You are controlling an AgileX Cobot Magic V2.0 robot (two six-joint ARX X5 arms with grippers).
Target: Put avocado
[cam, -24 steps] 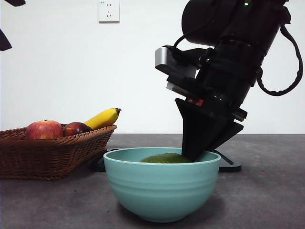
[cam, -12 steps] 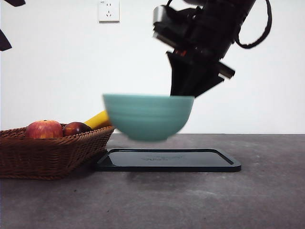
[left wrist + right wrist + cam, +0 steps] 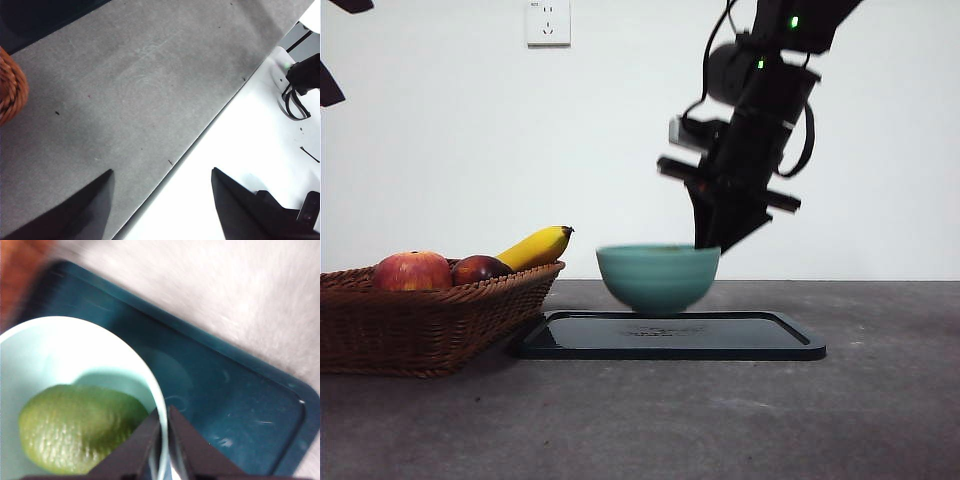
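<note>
The right arm reaches down at a slant from high up, its black wrist tilted, and the right gripper (image 3: 712,243) sits at the rim of a teal bowl (image 3: 657,277). In the right wrist view its jaws are pinched nearly together on the bowl's rim (image 3: 159,410), one jaw inside the bowl and one outside (so the grip is on the bowl, not on the fruit).

The avocado (image 3: 80,427) lies inside the bowl, on the inner side of the jaws, close to the inside jaw; whether they touch can't be told. It rests on its side, its long axis level, running roughly from the inside jaw toward the bowl's far wall. Skin is dull green w/ small bumps. Which end is the stem end can't be told.

Below the gripper and bowl lies a dark tray (image 3: 760,338). Front view is blurred at the bowl's base, so contact w/ the tray can't be told.

Off to one side, well apart from the gripper, a wicker basket (image 3: 430,320) holds two red apples (image 3: 413,271) and a banana (image 3: 534,247).

The left gripper (image 3: 161,210) waits above the bare grey table (image 3: 130,85), its jaws set wide apart, holding nothing.
</note>
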